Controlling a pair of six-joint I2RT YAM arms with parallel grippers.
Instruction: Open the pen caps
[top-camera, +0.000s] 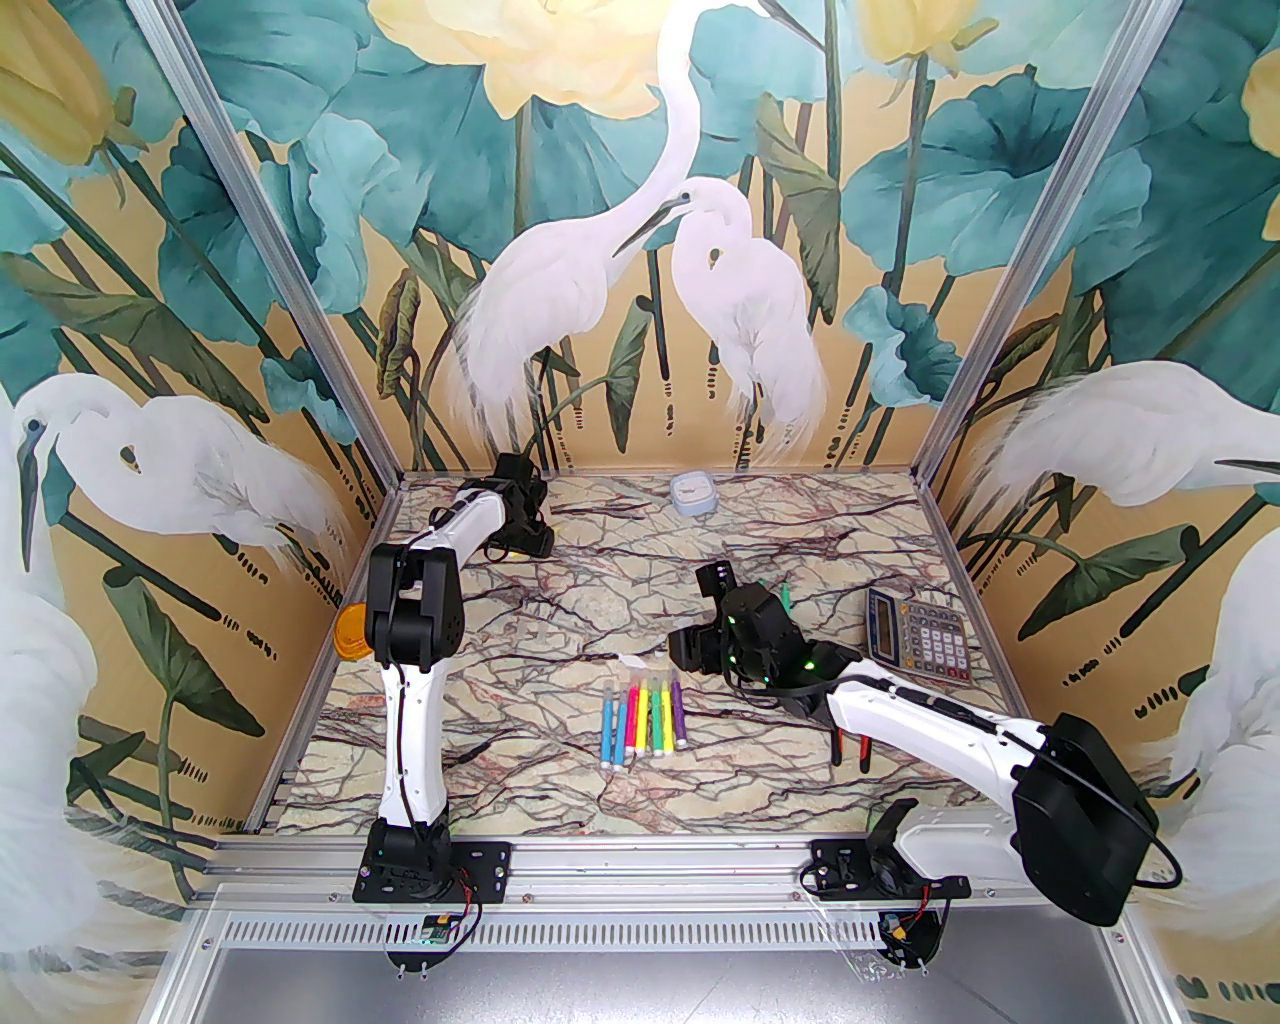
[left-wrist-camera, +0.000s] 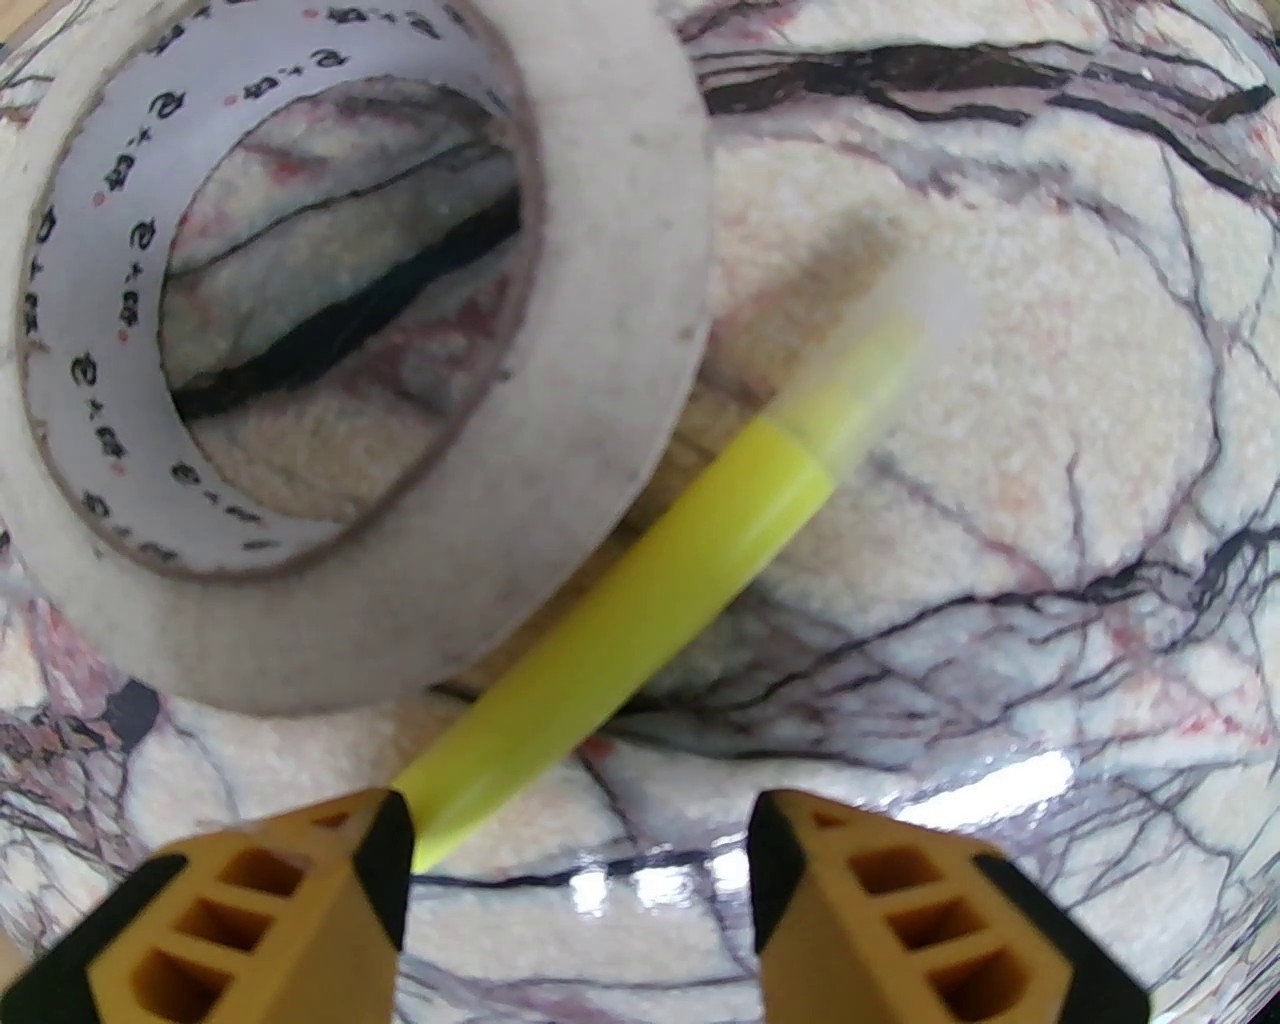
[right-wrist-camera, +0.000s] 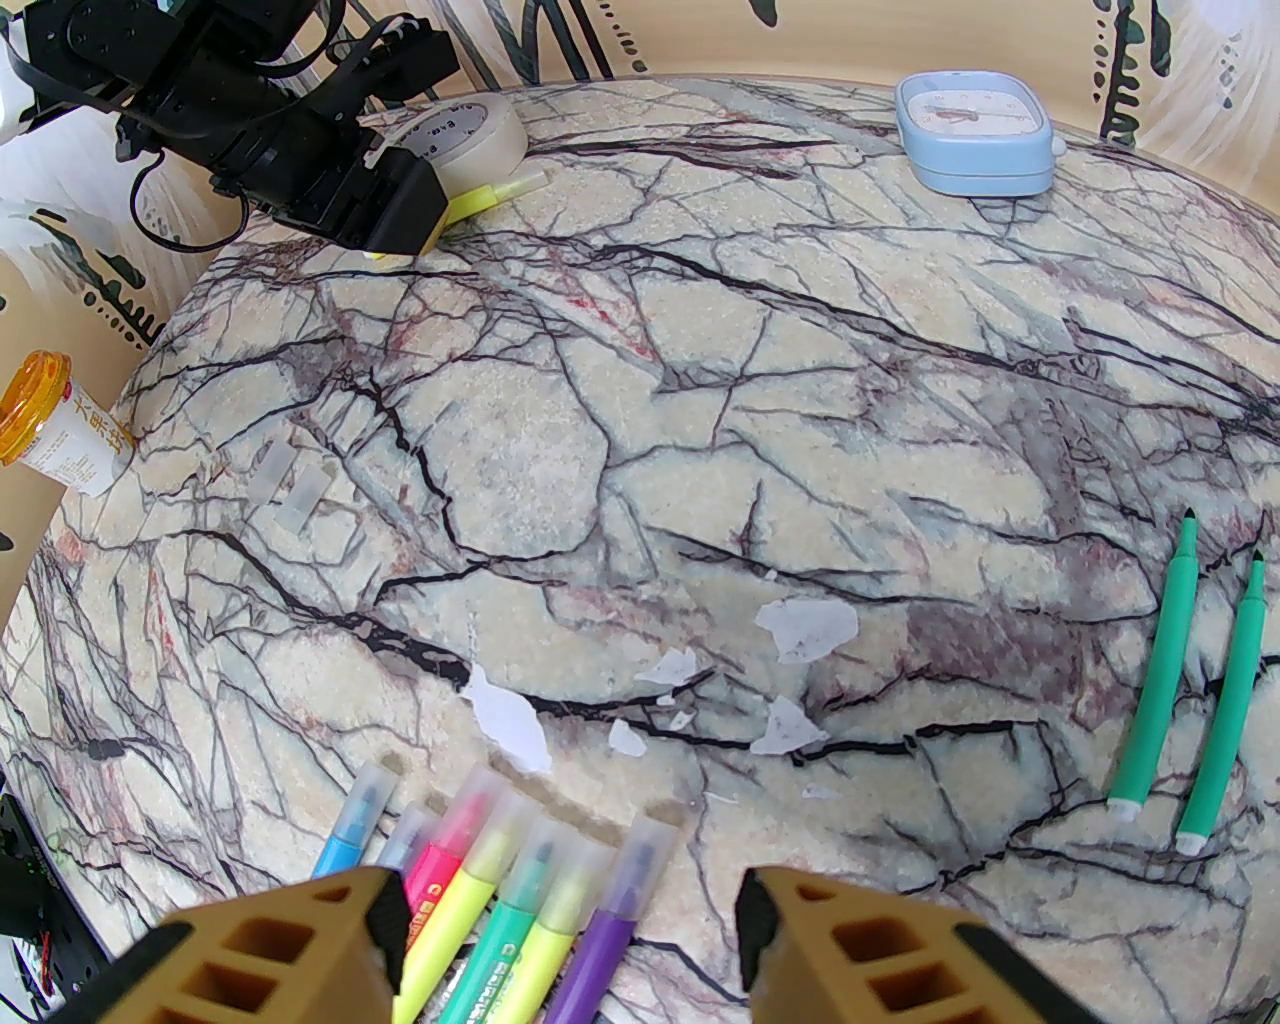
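Small marks are printed over and over round the inner core of the tape (left-wrist-camera: 620, 250), but no word can be made out of them. Orange characters are carried on the label of the cup (right-wrist-camera: 55, 430), and fine print on the pink and green barrels in the row of markers (right-wrist-camera: 500, 890); none of it can be read. The key legends of the calculator (top-camera: 915, 635) are too small as well, and the face of the blue clock (right-wrist-camera: 975, 130) is seen too flat to be legible. The near ends of the row are cut off by the frame edge and partly covered by a finger of the right claw (right-wrist-camera: 570, 910). Clear caps (right-wrist-camera: 650, 840) are seated on the markers of the row, the tips dimly seen through them. Two faint clear pieces (right-wrist-camera: 285, 485) lie near the cup; whether they are caps cannot be told. Two green pens (right-wrist-camera: 1160, 660) lie bare-tipped well to the right. The right claw is held moderately apart above the row, with nothing between the jaws. The yellow marker (left-wrist-camera: 640, 610) beside the tape is blurred, and its cap (left-wrist-camera: 900, 320) is hardly made out against the table (left-wrist-camera: 1000, 600). The left claw (left-wrist-camera: 580, 850) is spread to a middling width at that marker's rear end, which is seen just beside one finger (left-wrist-camera: 330, 900); contact cannot be told, and nothing is gripped.
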